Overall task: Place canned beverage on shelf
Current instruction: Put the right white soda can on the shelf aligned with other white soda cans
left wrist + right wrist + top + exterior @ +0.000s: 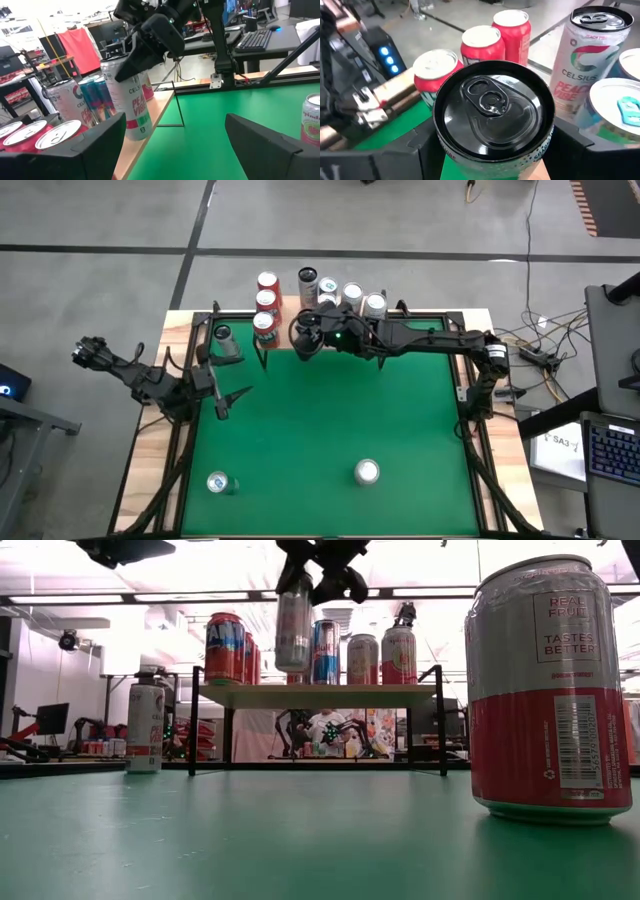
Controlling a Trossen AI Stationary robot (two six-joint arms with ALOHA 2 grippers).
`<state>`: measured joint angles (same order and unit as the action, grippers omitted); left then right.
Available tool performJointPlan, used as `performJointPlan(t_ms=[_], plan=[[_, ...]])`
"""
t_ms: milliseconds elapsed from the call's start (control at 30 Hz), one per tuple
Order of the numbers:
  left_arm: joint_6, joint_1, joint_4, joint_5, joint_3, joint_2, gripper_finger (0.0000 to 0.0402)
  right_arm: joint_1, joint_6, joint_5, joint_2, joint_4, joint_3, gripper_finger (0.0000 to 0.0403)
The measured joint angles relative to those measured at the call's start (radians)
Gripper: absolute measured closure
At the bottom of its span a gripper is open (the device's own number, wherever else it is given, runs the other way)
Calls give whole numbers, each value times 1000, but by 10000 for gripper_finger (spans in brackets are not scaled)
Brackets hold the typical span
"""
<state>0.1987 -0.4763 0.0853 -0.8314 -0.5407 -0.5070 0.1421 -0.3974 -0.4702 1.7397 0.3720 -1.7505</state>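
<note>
The shelf [288, 306] stands at the table's far edge, its wooden top [320, 695] on black legs. On it stand three red cans [265, 300] at the left and several more cans [352, 293] to the right. My right gripper [305, 338] reaches in from the table's right side and is shut on a white Celsius can [293, 630] with a dark lid [495, 107], over the shelf's front edge. My left gripper [222, 398] is open and empty over the green table, to the left of the shelf and nearer the front edge. My right gripper pinches the can's side wall just below its top rim [125, 75] between its two fingers. The fingers [150, 47] come from above, slanting down. The can hangs upright, its bottom [292, 670] a little above the shelf top.
A silver can [224, 337] stands on the table just left of the shelf. Two more cans [218, 482] [367, 472] stand near the front edge; one shows large in the low view [545, 690]. The green table's middle [330, 420] holds nothing.
</note>
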Motion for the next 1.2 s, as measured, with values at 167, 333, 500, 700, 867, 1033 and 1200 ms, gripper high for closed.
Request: performJointPlan(t_ms=[167,333,500,700,867,1033,1200], plan=[[23,0,2,0,0,5,78,0,-4,-3,12,-79,4,161],[37,0,1,0,0,11,78,0,-2,17,58,-149,0,161],[39,0,1,0,0,16,78,0,3,-1,75,-134,-6,161],[40,0,4,0,0,19,78,1,31,-24,71,-106,-10,161],[40,0,5,0,0,18,78,1,49,-64,71,-70,-10,161],[40,0,6,0,0,18,78,3,46,-80,71,-59,-10,161],[40,0,6,0,0,18,78,7,25,-82,71,-43,-10,161]])
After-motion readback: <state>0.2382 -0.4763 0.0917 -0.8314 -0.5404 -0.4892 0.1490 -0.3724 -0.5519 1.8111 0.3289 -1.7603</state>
